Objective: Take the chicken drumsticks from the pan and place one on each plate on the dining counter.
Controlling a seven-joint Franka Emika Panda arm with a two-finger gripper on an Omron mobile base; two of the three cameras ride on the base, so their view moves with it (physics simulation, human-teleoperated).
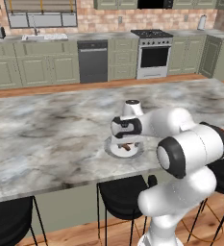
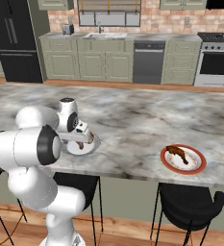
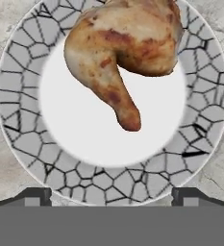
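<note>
I find no text, label, brand, number or sign that I can read in any view. The plate [image 3: 22, 144] under my hand camera carries a cracked grey mosaic pattern on its rim, not lettering. The stove [image 1: 153, 55], the dishwasher [image 1: 92, 60] and the fridge [image 2: 15, 41] along the far wall show plain fronts; any markings on them are too small for me to make out.

Even bright rendered light, soft shadows, slightly pixelated.
</note>
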